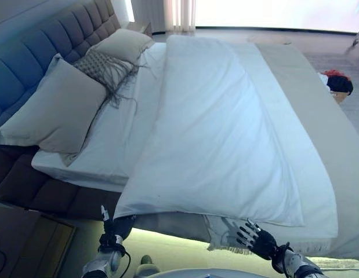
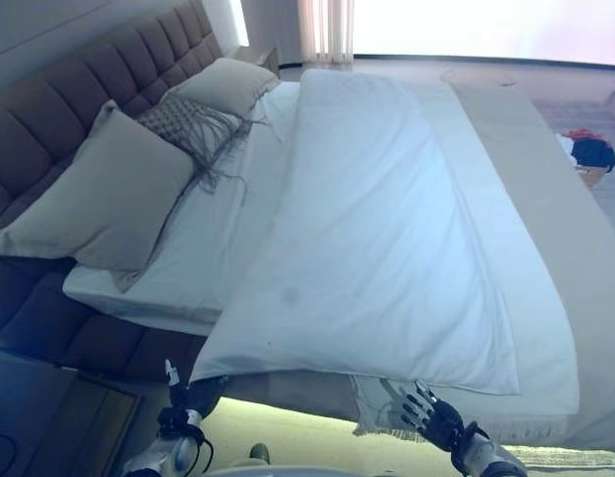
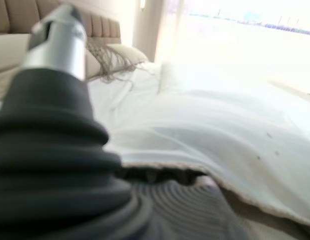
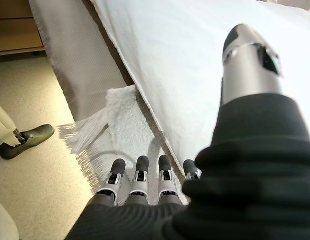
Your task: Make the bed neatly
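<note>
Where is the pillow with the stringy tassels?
The tasselled pillow lies by the headboard on the robot's left, between two plain pillows.

Red and black bundle (image 1: 338, 81) on floor, wooden nightstand (image 1: 34, 240), curtain (image 1: 179, 14)

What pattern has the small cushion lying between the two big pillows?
The small cushion has a fine grey woven pattern with long dark fringe; the left eye view shows it best.

Both silver-grey arms end in a dark ribbed rubber cover at the wrist. The right hand (image 4: 144, 182) has silver metal fingers (image 4: 139, 175) capped with rounded dark tips. The left hand (image 1: 113, 240) wears the same black sleeve below a silver thumb.
</note>
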### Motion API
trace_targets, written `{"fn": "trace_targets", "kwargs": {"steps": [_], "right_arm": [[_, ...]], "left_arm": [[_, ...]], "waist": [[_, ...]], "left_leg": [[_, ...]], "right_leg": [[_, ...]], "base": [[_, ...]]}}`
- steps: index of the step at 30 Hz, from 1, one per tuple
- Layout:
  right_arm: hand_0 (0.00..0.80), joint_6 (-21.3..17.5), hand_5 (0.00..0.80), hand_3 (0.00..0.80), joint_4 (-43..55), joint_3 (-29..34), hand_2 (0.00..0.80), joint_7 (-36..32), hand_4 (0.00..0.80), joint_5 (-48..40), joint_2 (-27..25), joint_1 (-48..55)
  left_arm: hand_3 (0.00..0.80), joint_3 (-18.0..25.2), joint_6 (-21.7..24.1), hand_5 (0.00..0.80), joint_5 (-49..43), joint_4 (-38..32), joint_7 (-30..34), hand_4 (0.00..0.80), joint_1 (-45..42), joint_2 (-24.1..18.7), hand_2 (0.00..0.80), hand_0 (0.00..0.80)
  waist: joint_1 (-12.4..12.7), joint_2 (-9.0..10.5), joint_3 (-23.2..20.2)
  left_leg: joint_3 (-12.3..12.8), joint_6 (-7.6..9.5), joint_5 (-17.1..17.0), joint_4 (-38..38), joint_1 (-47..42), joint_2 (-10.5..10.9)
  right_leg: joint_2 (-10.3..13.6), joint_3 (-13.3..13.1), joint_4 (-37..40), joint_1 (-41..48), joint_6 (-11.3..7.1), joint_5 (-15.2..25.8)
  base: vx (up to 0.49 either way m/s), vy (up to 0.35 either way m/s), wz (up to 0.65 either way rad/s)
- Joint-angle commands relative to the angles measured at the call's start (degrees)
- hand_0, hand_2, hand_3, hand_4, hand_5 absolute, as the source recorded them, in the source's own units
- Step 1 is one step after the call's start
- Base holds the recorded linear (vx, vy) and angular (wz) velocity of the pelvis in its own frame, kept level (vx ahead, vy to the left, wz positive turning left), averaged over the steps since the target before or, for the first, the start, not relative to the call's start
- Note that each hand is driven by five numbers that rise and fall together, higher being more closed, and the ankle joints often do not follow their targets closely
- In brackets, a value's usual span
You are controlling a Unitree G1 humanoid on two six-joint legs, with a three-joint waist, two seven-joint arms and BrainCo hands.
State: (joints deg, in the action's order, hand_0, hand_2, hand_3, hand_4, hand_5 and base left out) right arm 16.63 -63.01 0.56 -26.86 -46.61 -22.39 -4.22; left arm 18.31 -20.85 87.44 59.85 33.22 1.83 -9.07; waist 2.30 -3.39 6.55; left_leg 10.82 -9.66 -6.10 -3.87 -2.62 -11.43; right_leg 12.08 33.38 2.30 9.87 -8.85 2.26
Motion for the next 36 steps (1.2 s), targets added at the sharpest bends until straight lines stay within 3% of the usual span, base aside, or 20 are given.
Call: {"fn": "trace_targets", "kwargs": {"steps": [1, 6, 14, 17, 29, 36], "right_arm": [[0.0, -1.3, 0.0, 0.0, -1.4, 1.8, 0.0, -1.2, 0.0, 0.1, 0.2, -3.0], [0.0, -2.6, 0.0, 0.0, -2.4, 1.0, 0.0, -1.9, 0.0, -1.6, -1.2, -5.0], [0.0, -3.9, 0.0, 0.0, -0.8, -0.7, 0.0, -1.0, 0.0, -7.0, -3.0, -11.3], [0.0, -3.4, 0.0, 0.0, -0.7, -1.0, 0.0, -1.3, 0.0, -7.6, -4.0, -13.4], [0.0, -1.2, 0.0, 0.0, -0.5, -2.2, 0.0, -3.8, 0.0, -8.1, -10.5, -21.3], [0.0, -0.6, 0.0, 0.0, 0.8, -2.7, 0.0, -4.5, 0.0, -9.3, -14.0, -23.7]], "left_arm": [[0.0, 16.1, 10.5, 0.0, 14.6, 0.6, 3.6, 0.0, 0.0, -17.4, 0.0, 0.0], [0.0, 16.3, 11.2, 0.0, 16.6, 3.1, 2.7, 0.0, 2.4, -22.0, 0.0, 0.0], [0.0, 9.8, 16.0, 0.0, 19.9, -2.6, -2.8, 0.0, 10.6, -24.8, 0.0, 0.0], [0.0, 8.9, 15.5, 0.0, 21.3, -1.0, -1.8, 0.0, 12.0, -25.4, 0.0, 0.0], [0.0, 3.0, 16.9, 0.0, 25.5, 0.3, -3.4, 0.0, 18.9, -23.3, 0.0, 0.0], [0.0, 0.7, 15.9, 0.0, 25.6, -0.9, -5.0, 0.0, 20.6, -22.7, 0.0, 0.0]], "waist": [[5.3, 1.26, 1.1], [5.5, 1.81, 4.3], [5.2, 3.6, 12.5], [4.9, 4.14, 14.4], [3.5, 6.69, 18.6], [3.1, 6.94, 19.4]], "left_leg": [[0.4, -1.87, 6.5, 8.4, -0.2, -4.2], [-0.1, -1.42, 6.7, 11.6, 4.8, -4.3], [-3.3, -1.68, 9.1, 20.9, 16.6, -5.1], [-4.3, -1.6, 9.9, 23.7, 20.4, -5.4], [-8.9, -1.67, 14.0, 35.8, 35.7, -5.6], [-10.5, -1.79, 15.8, 40.5, 42.6, -5.2]], "right_leg": [[6.1, -4.3, -11.0, -5.9, -0.62, -6.3], [6.9, -4.7, -11.5, -9.9, -0.9, -4.5], [10.6, -8.8, -17.3, -20.5, -1.3, -2.9], [11.7, -10.3, -20.1, -24.7, -1.51, -2.9], [15.5, -18.7, -33.2, -42.8, -3.03, -4.9], [15.9, -21.0, -36.1, -49.9, -3.57, -4.8]], "base": [[-0.055, 0.054, 0.0], [-0.203, 0.058, 0.01], [-0.238, 0.038, 0.13], [-0.162, 0.081, 0.2], [-0.108, 0.155, 0.1], [-0.081, 0.137, 0.02]]}}
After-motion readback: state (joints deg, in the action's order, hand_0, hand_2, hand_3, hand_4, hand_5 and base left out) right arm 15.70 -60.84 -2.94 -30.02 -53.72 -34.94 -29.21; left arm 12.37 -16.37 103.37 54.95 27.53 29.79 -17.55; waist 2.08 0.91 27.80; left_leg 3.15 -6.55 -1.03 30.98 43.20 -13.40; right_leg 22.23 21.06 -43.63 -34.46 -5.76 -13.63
